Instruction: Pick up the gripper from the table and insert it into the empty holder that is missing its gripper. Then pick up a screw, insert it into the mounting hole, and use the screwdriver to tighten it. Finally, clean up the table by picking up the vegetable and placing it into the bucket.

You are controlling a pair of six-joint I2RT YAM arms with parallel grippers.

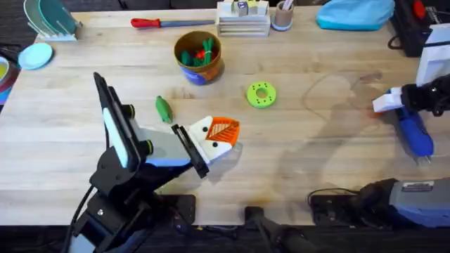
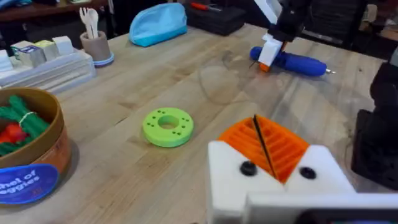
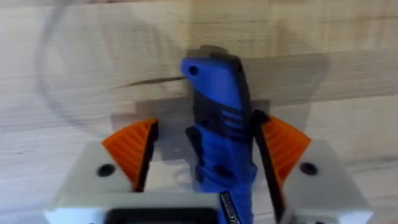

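A pale wooden table [image 1: 295,161] carries the scene, its far edge lined with a red-handled hand screwdriver [image 1: 160,22], a stack of clear trays [image 1: 243,25], a pale cup of toy cutlery and a light-blue pouch [image 1: 355,14]; dark flooring and black equipment lie beyond. At the right edge the blue powered screwdriver [image 1: 413,132] lies flat on the wood, its long axis running near-to-far, the thin metal bit toward the robot's side and the far end under the right gripper [image 1: 394,102]. From the right wrist, that gripper's orange pads [image 3: 132,149] stand spread on either side of the blue body [image 3: 221,124], one pad clear of it and the other close against it; a firm grip cannot be told. The left gripper [image 1: 219,135] hovers near the table's middle with its orange pads pressed together, holding nothing visible. Just beyond the left arm lies the green vegetable [image 1: 163,109], its length also running near-to-far. The bucket [image 1: 199,56] stands upright farther back, holding green and red toy pieces. A flat green ring [image 1: 261,94] rests between the bucket and the right gripper.
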